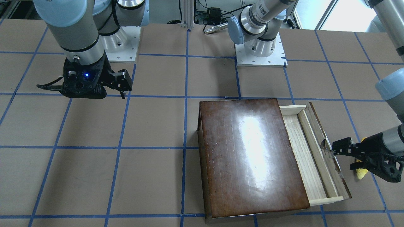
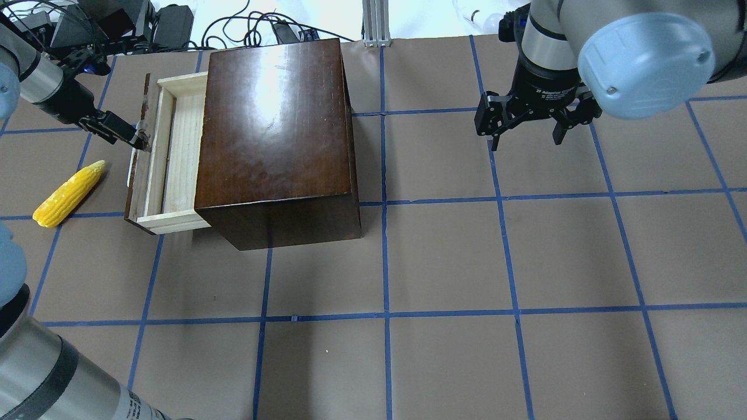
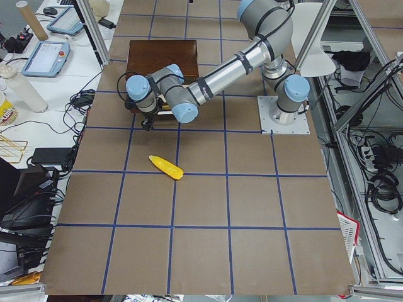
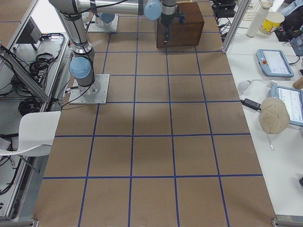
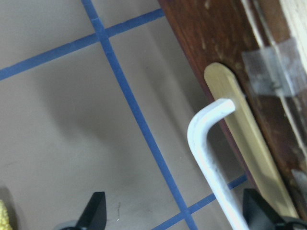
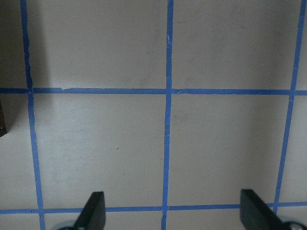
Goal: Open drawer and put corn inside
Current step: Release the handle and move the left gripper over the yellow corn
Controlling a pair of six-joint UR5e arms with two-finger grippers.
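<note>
The drawer (image 2: 175, 153) stands partly pulled out of the dark-brown box (image 2: 274, 134), and its pale-wood tray is empty. It also shows in the front-facing view (image 1: 303, 157). My left gripper (image 2: 138, 135) is at the drawer's front panel. In the left wrist view it (image 5: 177, 215) is open, with the white handle (image 5: 208, 153) between its fingers, close to the right-hand one. The yellow corn (image 2: 70, 192) lies on the table beside the drawer front, apart from the gripper; it also shows in the exterior left view (image 3: 166, 167). My right gripper (image 2: 525, 129) hangs open and empty over bare table.
The brown table top (image 2: 443, 256) carries a grid of blue tape lines. The two arm bases (image 1: 260, 50) stand at the table's robot-side edge. Cables and electronics (image 2: 146, 23) lie beyond the table's far edge behind the box.
</note>
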